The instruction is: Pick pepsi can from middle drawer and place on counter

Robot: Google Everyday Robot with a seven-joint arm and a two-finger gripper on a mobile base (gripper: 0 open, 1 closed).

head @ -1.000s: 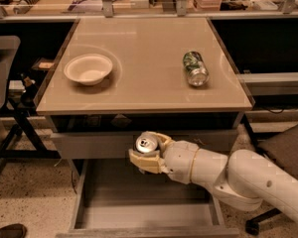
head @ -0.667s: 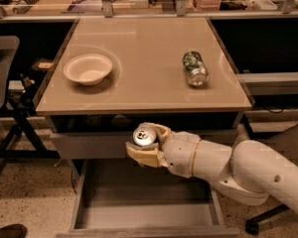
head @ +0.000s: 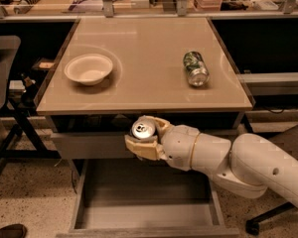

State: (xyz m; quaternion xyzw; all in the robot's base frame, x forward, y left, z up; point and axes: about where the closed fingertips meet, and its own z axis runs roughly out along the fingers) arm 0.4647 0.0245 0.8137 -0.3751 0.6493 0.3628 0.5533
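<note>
— where did we find the gripper [head: 142, 139]?
— we saw it above the open middle drawer [head: 149, 209], just in front of the counter's [head: 149, 43] front edge, its fingers clamped around the pepsi can [head: 143, 129].
— and the can itself?
— it stood upright in that grip, silver top up, off the drawer floor. on the counter we noted a white bowl [head: 88, 68] at left and a green can [head: 195, 68] lying on its side at right, well apart.

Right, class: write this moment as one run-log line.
hand: shut on pepsi can | position: over open middle drawer, not yet over counter | on counter: white bowl, green can on side
</note>
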